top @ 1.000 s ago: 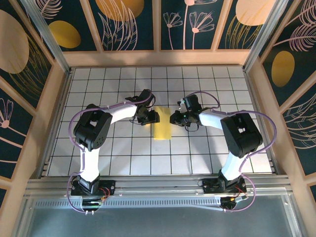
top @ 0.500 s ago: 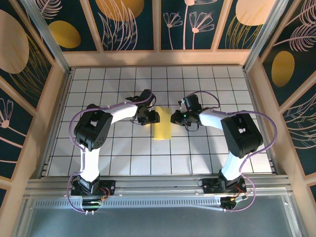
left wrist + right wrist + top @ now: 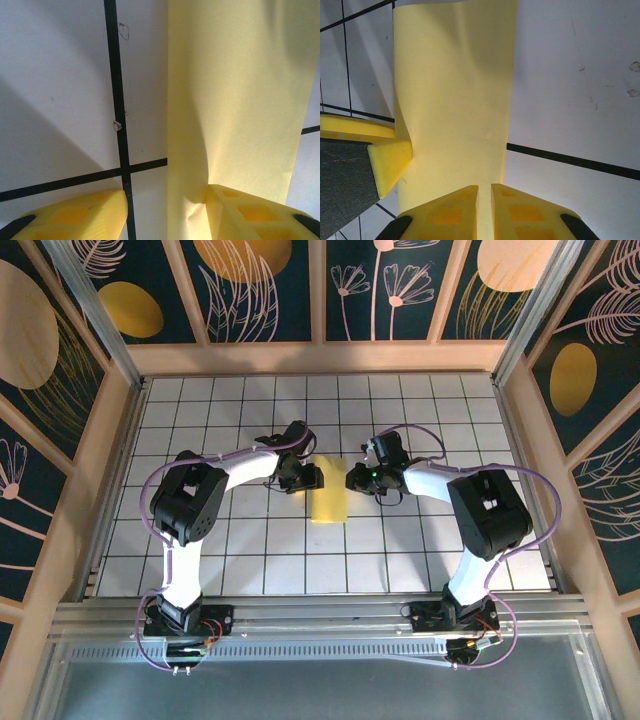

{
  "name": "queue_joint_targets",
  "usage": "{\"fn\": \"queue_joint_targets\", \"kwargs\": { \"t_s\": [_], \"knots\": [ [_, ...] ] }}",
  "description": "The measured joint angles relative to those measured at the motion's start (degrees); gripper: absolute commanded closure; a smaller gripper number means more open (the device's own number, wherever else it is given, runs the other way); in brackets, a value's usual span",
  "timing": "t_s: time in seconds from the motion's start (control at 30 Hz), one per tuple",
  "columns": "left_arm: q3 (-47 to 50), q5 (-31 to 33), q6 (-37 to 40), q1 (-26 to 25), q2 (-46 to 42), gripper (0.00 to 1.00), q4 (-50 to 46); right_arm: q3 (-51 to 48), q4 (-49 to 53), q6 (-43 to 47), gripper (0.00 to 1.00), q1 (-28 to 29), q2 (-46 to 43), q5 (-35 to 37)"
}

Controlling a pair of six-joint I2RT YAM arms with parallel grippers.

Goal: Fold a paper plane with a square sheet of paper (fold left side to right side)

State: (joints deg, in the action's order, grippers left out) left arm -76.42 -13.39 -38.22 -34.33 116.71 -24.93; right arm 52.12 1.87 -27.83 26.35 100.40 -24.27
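Observation:
The square sheet of paper [image 3: 328,502] lies on the tiled table as a narrow yellow rectangle, folded over on itself. My left gripper [image 3: 312,478] is at the middle of its left edge and stands open. One of its fingers [image 3: 250,212] presses the paper [image 3: 235,100] where it buckles up, and the other rests on bare table. My right gripper [image 3: 352,480] is at the middle of the right edge, its jaws almost together, with the tips [image 3: 485,210] over the paper [image 3: 455,95]. The left gripper's finger [image 3: 390,155] touches the sheet's raised left edge.
White table [image 3: 450,410] with a black grid, walled by wooden frames and dark painted panels [image 3: 60,370]. Both arm bases [image 3: 185,618] sit at the near edge, behind a metal rail [image 3: 320,612]. Open tiles lie on every side of the paper.

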Motion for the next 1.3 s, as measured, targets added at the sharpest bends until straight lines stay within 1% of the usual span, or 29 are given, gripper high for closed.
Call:
{"fn": "queue_joint_targets", "kwargs": {
  "t_s": [0.03,0.2,0.37,0.87,1.03,1.3],
  "knots": [
    [0.0,0.0,0.0,0.0,0.0,0.51,0.0,0.0,0.0,0.0,0.86,0.0,0.0,-0.3],
    [0.0,0.0,0.0,0.0,0.0,0.51,0.0,0.0,-0.4,-0.7,0.95,0.0,0.0,-2.9],
    [0.0,0.0,0.0,0.0,0.0,0.51,0.0,0.6,-1.5,-1.5,0.99,0.6,0.8,-5.2],
    [-0.2,0.2,0.0,0.0,0.2,0.51,-0.2,2.0,-1.0,-1.0,0.99,1.0,6.6,-6.9],
    [-0.1,0.5,0.0,-0.2,-0.2,0.51,-0.2,2.1,-1.0,-0.8,1.0,1.0,6.7,-6.6],
    [1.2,1.8,-0.2,-0.8,-1.9,0.43,1.7,2.1,-0.8,-0.6,1.0,1.0,6.8,-6.2]
  ]
}}
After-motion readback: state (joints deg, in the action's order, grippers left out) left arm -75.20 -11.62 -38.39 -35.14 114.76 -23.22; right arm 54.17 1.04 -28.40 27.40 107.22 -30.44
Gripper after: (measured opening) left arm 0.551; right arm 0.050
